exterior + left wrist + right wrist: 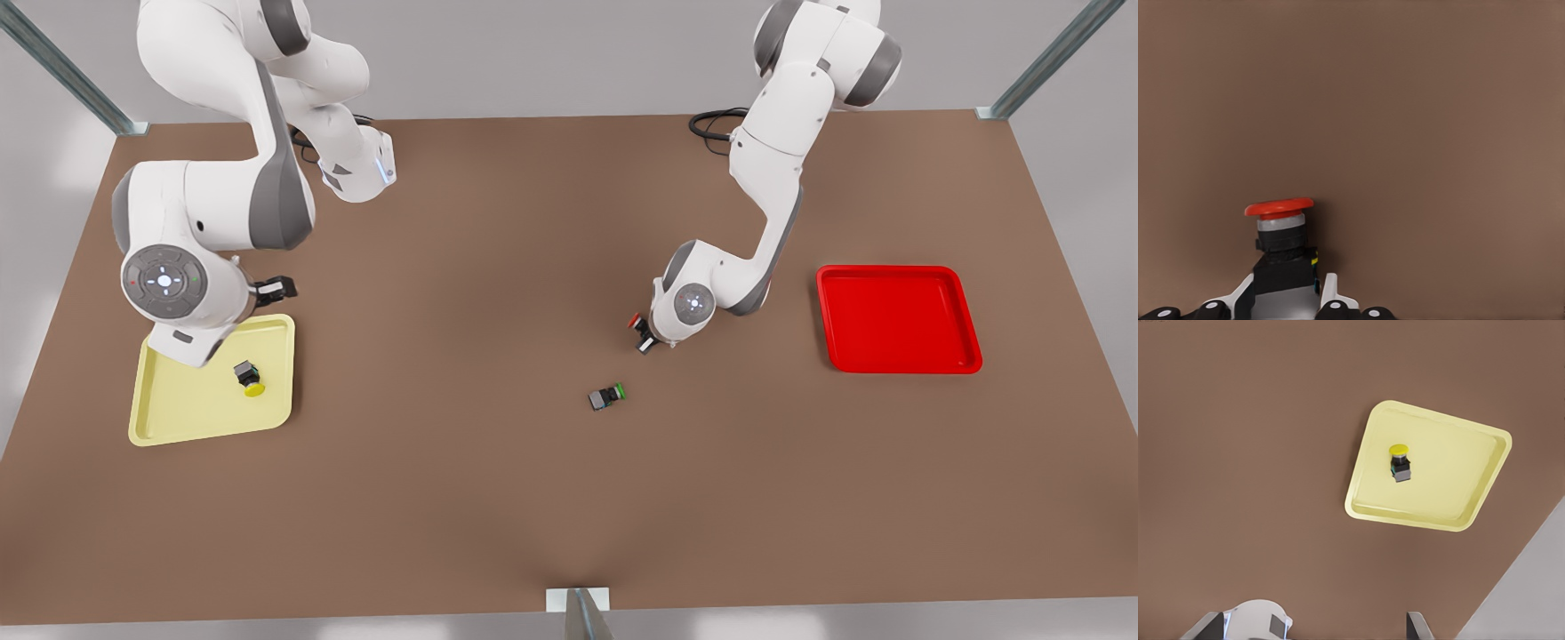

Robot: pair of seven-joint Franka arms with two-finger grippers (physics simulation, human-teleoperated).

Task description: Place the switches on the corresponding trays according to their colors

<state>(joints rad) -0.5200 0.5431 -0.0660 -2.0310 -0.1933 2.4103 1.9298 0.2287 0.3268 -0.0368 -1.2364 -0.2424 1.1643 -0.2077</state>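
My left end effector [643, 342], mid-frame, grasps the red switch [1279, 235]; I'd lift clear, then carry it to the red tray [898, 317] at right.

Open brown table [498, 267] between the two arms; wide bare stretch across the centre and along the near edge.

Obstacles: green switch [607, 396] lying alone mid-table, just beside the left gripper [642, 338], which is clamped on the red switch [1280, 235].

Bare table runs from there to the red tray [898, 318], whose raised rim is the only barrier.

Yellow tray [213, 382] partly overhung by the right gripper [276, 288], well above; yellow switch [249, 378] sits inside.
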